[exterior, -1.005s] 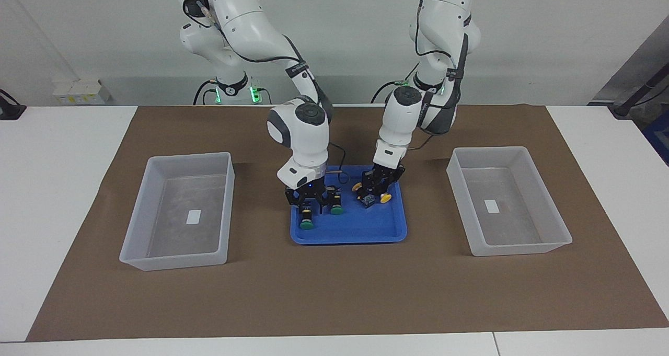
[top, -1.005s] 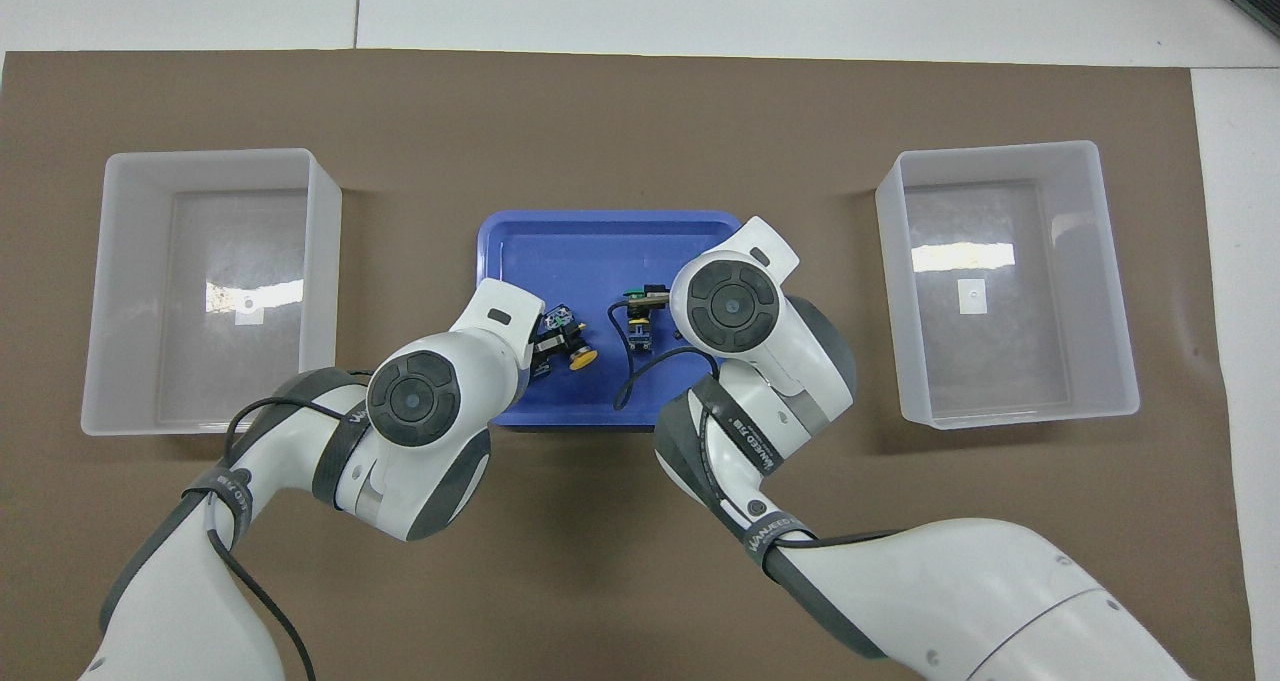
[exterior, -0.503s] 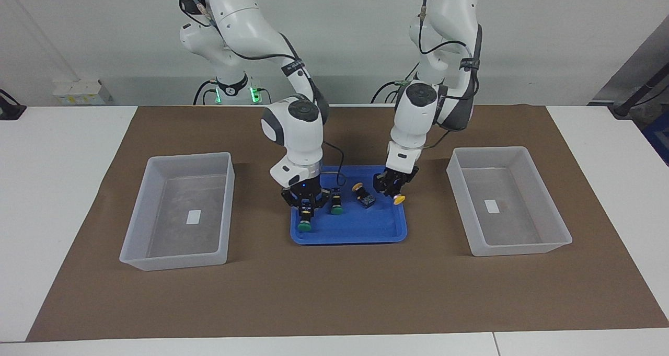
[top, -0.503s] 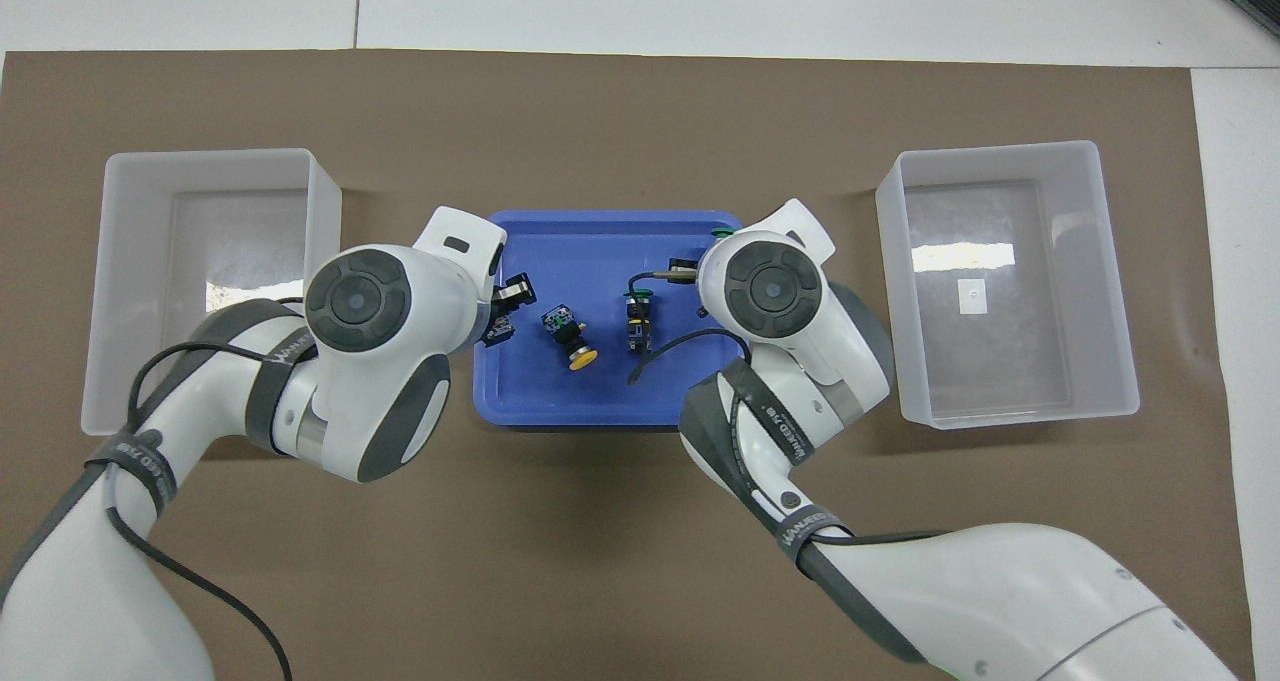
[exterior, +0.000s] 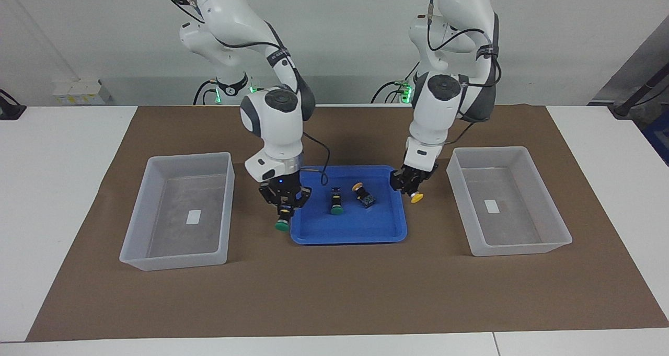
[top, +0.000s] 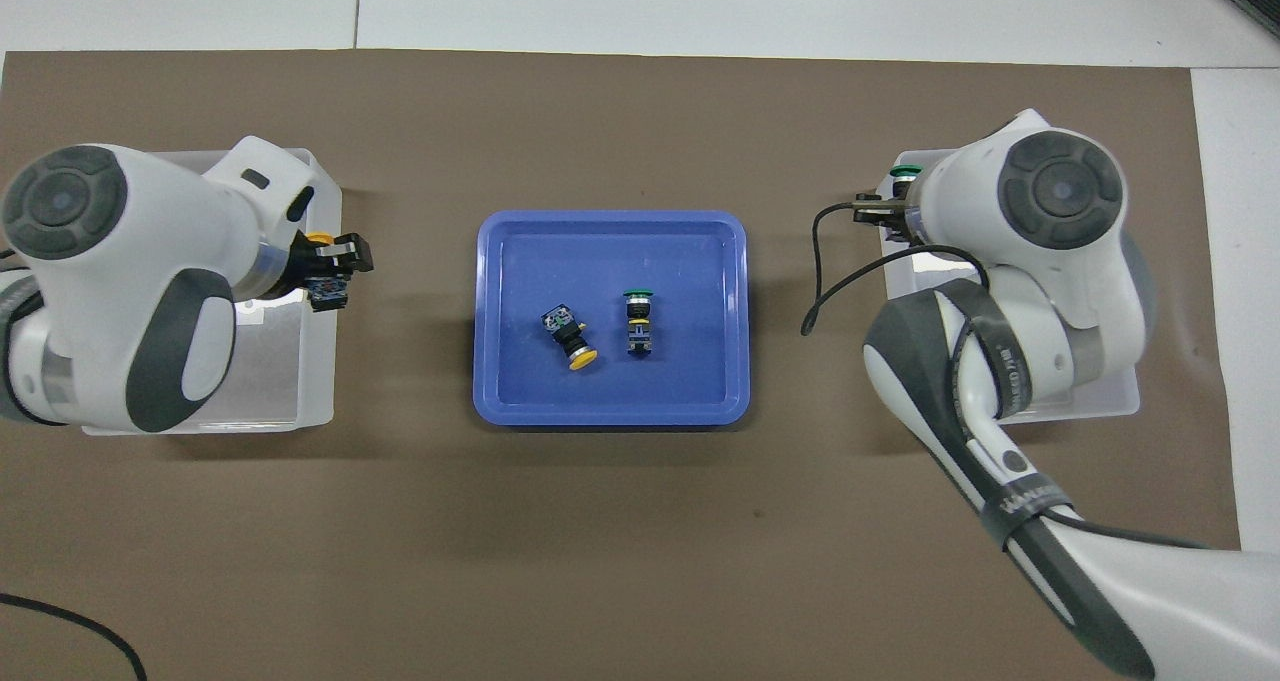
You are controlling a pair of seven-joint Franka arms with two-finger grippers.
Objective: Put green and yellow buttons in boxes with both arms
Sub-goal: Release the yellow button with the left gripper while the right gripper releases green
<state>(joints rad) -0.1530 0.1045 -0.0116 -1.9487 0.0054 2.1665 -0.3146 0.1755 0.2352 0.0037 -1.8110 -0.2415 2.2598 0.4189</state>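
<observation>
Facing view: right gripper (exterior: pixel 283 205) is clamped on a green-capped black push-button (exterior: pixel 283 224), cap down, up in the air over the blue plastic tray's (exterior: pixel 397 234) edge at the right arm's end, short of the translucent whitish bin (exterior: pixel 135 221) there. Left gripper (exterior: pixel 409 183) is clamped on a yellow-capped black push-button (exterior: pixel 416 197), over the tray edge toward the second translucent bin (exterior: pixel 559 225). One loose green button (exterior: pixel 335 204) and one loose yellow button (exterior: pixel 363 194) lie in the tray, near each other, not touching. Overhead view: left gripper (top: pixel 330 266) with the yellow button (top: pixel 320 238) covers the rim of its bin (top: pixel 95 416); right gripper (top: pixel 888 206) with the green button (top: pixel 906 172) covers the other bin's (top: pixel 1125 401) rim; tray (top: pixel 610 416) between them. Both bins look empty. Risk: releasing too early near a rim, so a button clips the wall and bounces onto the brown mat (exterior: pixel 334 293); grip on round bodies could also slip.
</observation>
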